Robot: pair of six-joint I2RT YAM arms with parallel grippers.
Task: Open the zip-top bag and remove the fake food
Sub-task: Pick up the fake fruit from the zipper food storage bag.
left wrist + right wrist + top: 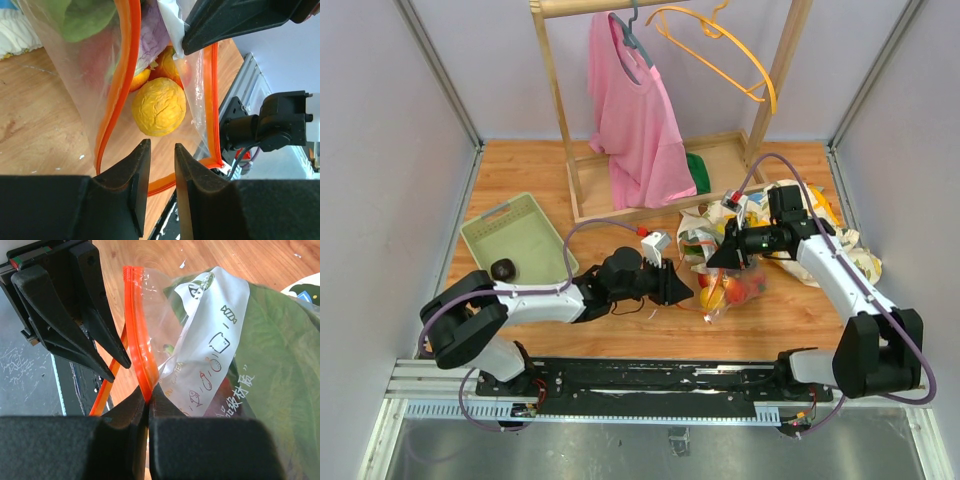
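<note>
Zip-top bag sits on the desk, right of centre. Left tool stands narrow astride its near orange lip; grip unclear. Right tool pinches the other lip. Beyond, yellow fake food lies inside.

Clear zip-top bag, orange-red zipper strip; yellow fake food

Bright, even light w/ soft shadows.
</note>
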